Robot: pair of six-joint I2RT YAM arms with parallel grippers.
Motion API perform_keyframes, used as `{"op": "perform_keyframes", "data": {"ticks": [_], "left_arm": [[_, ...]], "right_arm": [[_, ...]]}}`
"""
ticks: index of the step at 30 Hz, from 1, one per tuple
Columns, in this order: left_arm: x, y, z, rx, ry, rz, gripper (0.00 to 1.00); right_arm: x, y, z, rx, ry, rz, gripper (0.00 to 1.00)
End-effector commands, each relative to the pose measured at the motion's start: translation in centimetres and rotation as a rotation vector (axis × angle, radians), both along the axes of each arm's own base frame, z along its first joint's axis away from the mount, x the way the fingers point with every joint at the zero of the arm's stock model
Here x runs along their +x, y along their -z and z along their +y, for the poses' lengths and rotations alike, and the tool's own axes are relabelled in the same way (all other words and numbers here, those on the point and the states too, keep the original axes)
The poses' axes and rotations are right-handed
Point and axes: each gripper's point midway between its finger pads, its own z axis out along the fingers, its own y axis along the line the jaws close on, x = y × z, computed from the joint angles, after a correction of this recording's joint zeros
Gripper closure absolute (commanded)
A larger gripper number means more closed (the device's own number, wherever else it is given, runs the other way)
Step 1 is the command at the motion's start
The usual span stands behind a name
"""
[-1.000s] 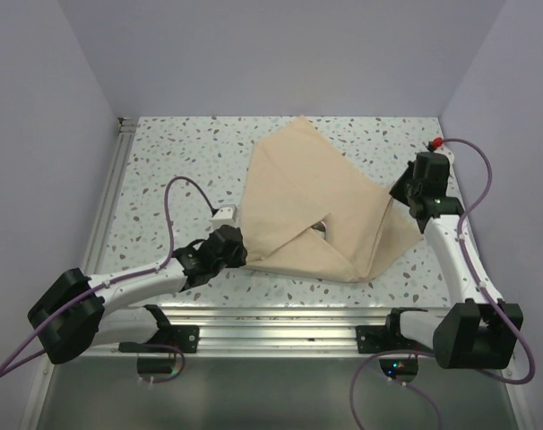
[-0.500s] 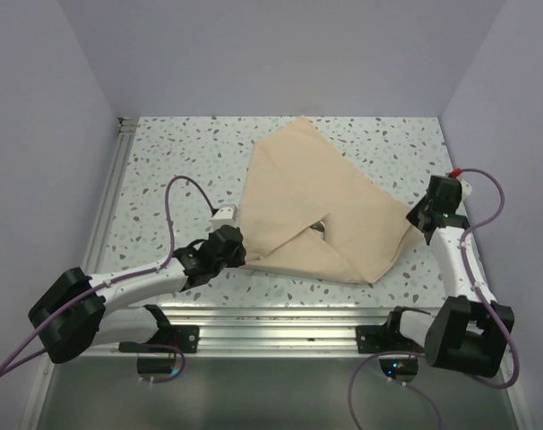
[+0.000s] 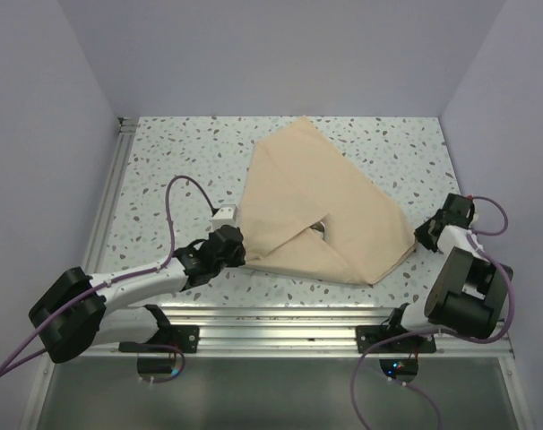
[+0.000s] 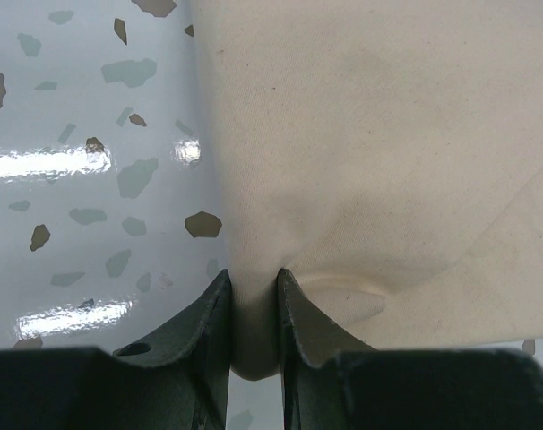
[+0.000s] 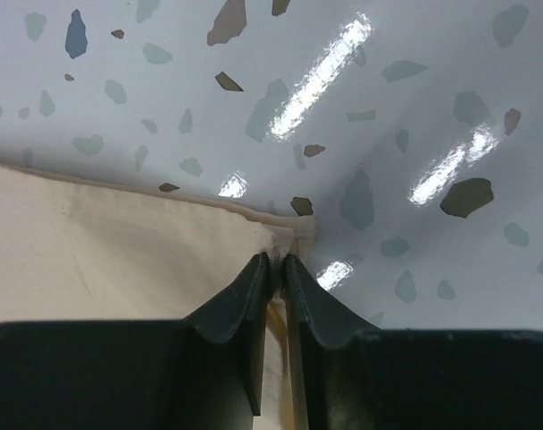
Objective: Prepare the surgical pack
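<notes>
Two robot arms work opposite corners of a large tan cloth (image 3: pixel 316 193) that lies partly folded across the ctr and right of a speckled table (image 3: pixel 182 152). Its far point reaches toward the back wall and its near edge lies just ahead of the arm bases. The cloth is the wrap of the surgical pack. Its flaps overlap near the middle, leaving a small dark gap (image 3: pixel 322 228) whose contents are too small to make out. The left gripper (image 3: pixel 239 253) sits at the near-left corner, and its wrist view shows the fingers (image 4: pixel 211 313) closed on a bunched tuck of fabric that puckers btwn them. The right gripper (image 3: pixel 426 235) is down at the right-hand corner. In its wrist view the jaws stand nearly together w/ only a slit, and the stitched hem (image 5: pixel 254 215) runs up to the tips. Whether they bite the fabric or merely flank it cannot be told. Judging by the folds, the material is light, soft and limp, so it will sag, drag and wrinkle rather than hold a shape, and it prob. slides easily on the glossy tabletop. It is not fragile, but anything wrapped inside could shift if a flap is yanked. The best hold looks to be a corner or the hem, pinched deep enough to catch every layer and carried low so the fold lands flat.
</notes>
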Motion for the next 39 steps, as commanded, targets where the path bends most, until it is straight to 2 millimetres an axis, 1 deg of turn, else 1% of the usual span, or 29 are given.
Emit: {"op": "perform_keyframes", "data": {"ticks": [1, 3, 4, 7, 10, 16, 18, 20, 21, 25, 27, 29, 31, 34, 35, 39], "left_arm": [[1.4, -2.0, 0.0, -0.003, -0.019, -0.084, 0.84], [1.3, -2.1, 0.0, -0.009, -0.017, -0.087, 0.84], [1.3, -2.1, 0.0, -0.006, -0.016, -0.087, 0.84], [1.3, -2.1, 0.0, -0.010, -0.016, -0.086, 0.84], [1.2, -2.0, 0.1, -0.008, -0.015, -0.085, 0.84], [1.2, -2.2, 0.3, -0.006, -0.019, -0.091, 0.84], [1.2, -2.1, 0.4, -0.003, -0.021, -0.091, 0.84], [1.3, -2.3, 0.4, -0.003, -0.020, -0.095, 0.84], [1.2, -2.2, 0.4, 0.000, -0.020, -0.093, 0.84], [1.3, -2.2, 0.3, -0.003, -0.020, -0.093, 0.84], [1.3, -2.2, 0.3, -0.005, -0.020, -0.091, 0.84], [1.3, -2.1, 0.3, -0.005, -0.020, -0.091, 0.84], [1.2, -2.0, 0.3, -0.004, -0.019, -0.089, 0.84], [1.3, -2.0, 0.2, -0.005, -0.021, -0.087, 0.84], [1.3, -1.9, 0.2, -0.003, -0.020, -0.086, 0.84], [1.3, -2.0, 0.2, -0.001, -0.022, -0.088, 0.84]], "right_arm": [[1.5, 0.3, 0.2, 0.033, -0.010, -0.058, 0.81], [1.4, 0.7, 0.1, 0.034, -0.002, -0.046, 0.77], [1.3, 0.9, 0.1, 0.034, -0.002, -0.041, 0.71], [1.1, 1.0, -0.1, 0.026, 0.007, -0.039, 0.59], [1.1, 0.9, -0.1, 0.023, 0.006, -0.039, 0.58], [-0.1, 1.0, -0.6, -0.012, 0.028, 0.004, 0.58], [-0.4, 0.6, -0.8, -0.029, 0.036, 0.004, 0.58], [-1.0, 0.4, -1.3, -0.060, 0.054, 0.026, 0.59], [-1.1, 0.0, -1.6, -0.075, 0.062, 0.021, 0.59], [-1.5, -0.2, -1.6, -0.085, 0.066, 0.019, 0.59], [-1.4, 0.2, -1.4, -0.074, 0.060, 0.029, 0.59], [-1.3, 1.0, -1.3, -0.056, 0.058, 0.041, 0.59], [-0.7, 1.2, -1.2, -0.044, 0.052, 0.030, 0.59], [-0.4, 2.3, -1.0, -0.021, 0.054, 0.032, 0.60], [-0.5, 2.9, -0.9, -0.006, 0.054, 0.046, 0.60], [-0.5, 4.2, -0.6, 0.019, 0.056, 0.068, 0.64]]}}
